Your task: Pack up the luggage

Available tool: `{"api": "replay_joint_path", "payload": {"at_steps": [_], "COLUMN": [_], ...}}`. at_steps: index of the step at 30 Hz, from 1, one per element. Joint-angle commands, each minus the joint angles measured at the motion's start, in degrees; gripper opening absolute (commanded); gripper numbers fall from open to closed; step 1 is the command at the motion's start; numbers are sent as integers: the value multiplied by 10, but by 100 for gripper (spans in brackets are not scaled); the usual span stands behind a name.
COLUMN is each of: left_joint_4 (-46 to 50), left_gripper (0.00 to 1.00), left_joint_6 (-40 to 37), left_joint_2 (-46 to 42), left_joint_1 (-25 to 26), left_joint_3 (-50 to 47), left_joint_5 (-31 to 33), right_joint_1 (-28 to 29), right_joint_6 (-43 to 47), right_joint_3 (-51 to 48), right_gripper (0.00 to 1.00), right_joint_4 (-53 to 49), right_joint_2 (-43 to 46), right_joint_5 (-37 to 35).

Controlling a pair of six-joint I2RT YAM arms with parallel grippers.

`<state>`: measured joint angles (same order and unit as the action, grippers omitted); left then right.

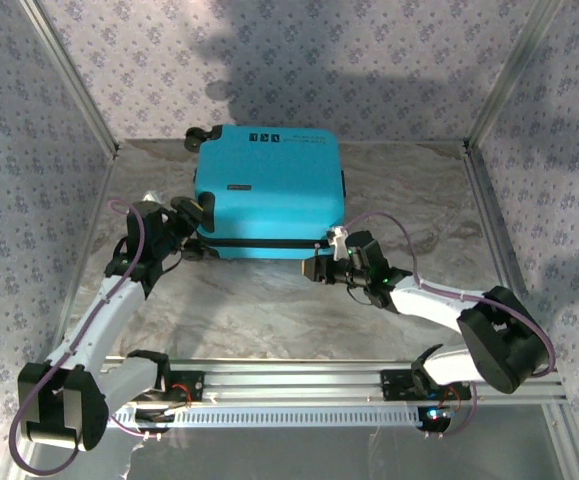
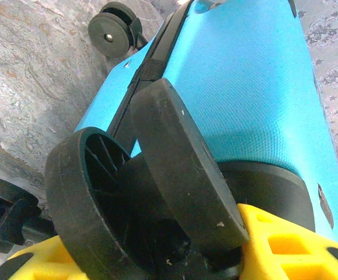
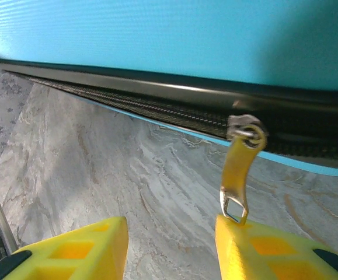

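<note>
The luggage [image 1: 269,190] is a turquoise hard-shell suitcase lying flat and closed at the middle back of the table. My left gripper [image 1: 197,215] is at its near left corner. In the left wrist view its yellow fingers [image 2: 274,245] sit on either side of a black double wheel [image 2: 157,192], shut on it. My right gripper [image 1: 321,262] is at the suitcase's near right edge. In the right wrist view the right gripper [image 3: 171,248] stands open below the black zipper track [image 3: 157,111]. The gold zipper pull [image 3: 237,175] hangs down and touches the tip of the right finger [image 3: 262,251].
The marble-patterned table [image 1: 269,310] lies between the arms and the suitcase. Aluminium rails [image 1: 299,380] run along the near edge, and patterned walls with metal posts [image 1: 69,70] close in the sides and back. Another suitcase wheel [image 1: 204,135] sticks out at the far left corner.
</note>
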<state>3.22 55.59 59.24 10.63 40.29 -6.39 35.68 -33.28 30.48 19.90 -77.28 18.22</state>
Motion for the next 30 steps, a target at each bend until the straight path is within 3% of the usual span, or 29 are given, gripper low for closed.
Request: {"api": "replay_joint_path", "payload": {"at_steps": [1, 16, 30], "left_joint_4": [49, 45, 49], "left_gripper": [0, 0, 0], "left_joint_6": [-154, -153, -156], "left_joint_2": [-13, -2, -3], "left_joint_1": [28, 28, 28], "left_joint_3": [12, 15, 18], "left_joint_5": [-52, -55, -54], "right_joint_1": [-15, -52, -53], "right_joint_6": [-11, -4, -11], "right_joint_3": [-1, -2, 15], "right_gripper": [45, 45, 44], "right_joint_4": [15, 29, 57], "right_joint_2": [-9, -25, -50], "right_joint_5": [-19, 15, 44]}}
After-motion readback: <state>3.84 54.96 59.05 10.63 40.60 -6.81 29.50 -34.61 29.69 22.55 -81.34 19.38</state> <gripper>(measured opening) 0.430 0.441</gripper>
